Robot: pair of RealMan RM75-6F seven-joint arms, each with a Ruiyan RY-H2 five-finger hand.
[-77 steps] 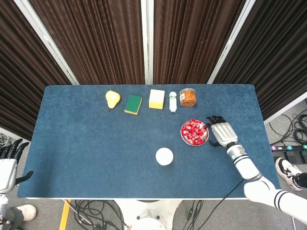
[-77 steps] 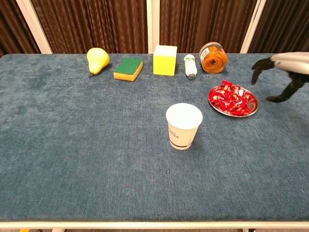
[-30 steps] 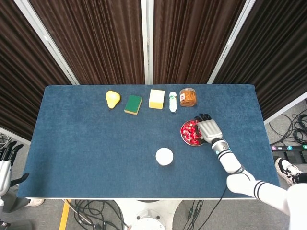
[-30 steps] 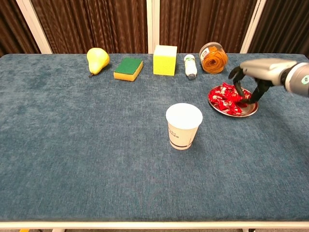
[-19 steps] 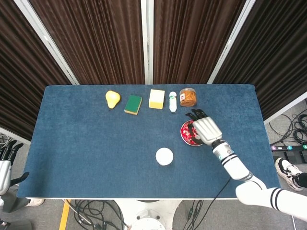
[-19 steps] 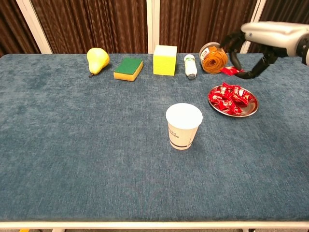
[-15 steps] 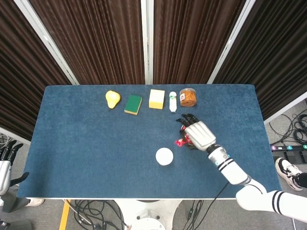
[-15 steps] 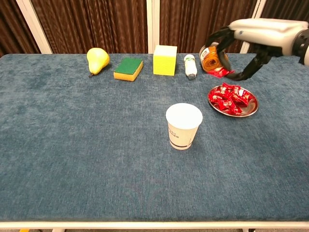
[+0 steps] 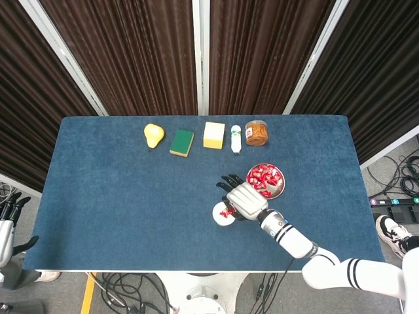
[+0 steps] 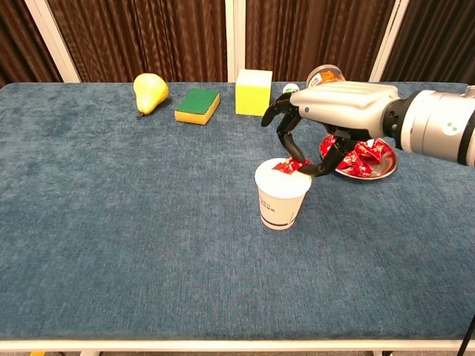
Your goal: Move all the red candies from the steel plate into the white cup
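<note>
Pinching a shiny red candy (image 10: 291, 166), the right hand (image 10: 315, 126) hovers over the white cup (image 10: 282, 194). Dark print on the cup is unreadable.

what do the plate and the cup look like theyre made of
The plate looks like polished metal, likely steel: its silvery rim reflects light. The cup looks like matte white paper: thin rolled rim, dull surface and small dark print on its side, though thin plastic is possible.

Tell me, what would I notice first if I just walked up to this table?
Probably the big silver right hand pinching a red candy right over the white cup in the middle. Next, the steel plate of red candies just beyond it.
</note>
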